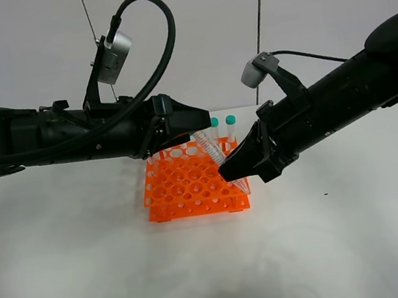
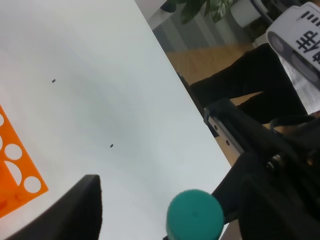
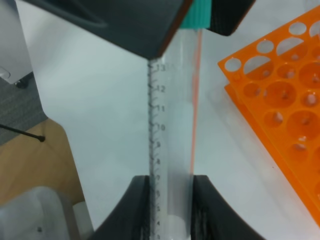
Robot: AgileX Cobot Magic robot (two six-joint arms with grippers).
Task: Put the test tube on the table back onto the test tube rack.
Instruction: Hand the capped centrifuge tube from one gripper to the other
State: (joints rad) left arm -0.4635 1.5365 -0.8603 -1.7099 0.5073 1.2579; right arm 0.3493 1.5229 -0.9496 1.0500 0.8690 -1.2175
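The test tube (image 1: 210, 149) is a clear tube, tilted in the air above the back right of the orange test tube rack (image 1: 193, 187). My right gripper (image 1: 233, 168) is shut on its lower body; the right wrist view shows the tube (image 3: 175, 125) squeezed between the two fingers (image 3: 137, 210). My left gripper (image 1: 202, 128) is at the tube's upper end. In the left wrist view the teal cap (image 2: 195, 215) sits between the jaws with a clear gap to the one visible finger (image 2: 82, 205), so this gripper looks open. The tube's tip shows below my right gripper.
Two more teal-capped tubes (image 1: 222, 122) stand in the rack's back row, right behind both grippers. The rack stands mid-table on the white table (image 1: 90, 268). The table's edge (image 2: 190, 100) and the floor show in the left wrist view.
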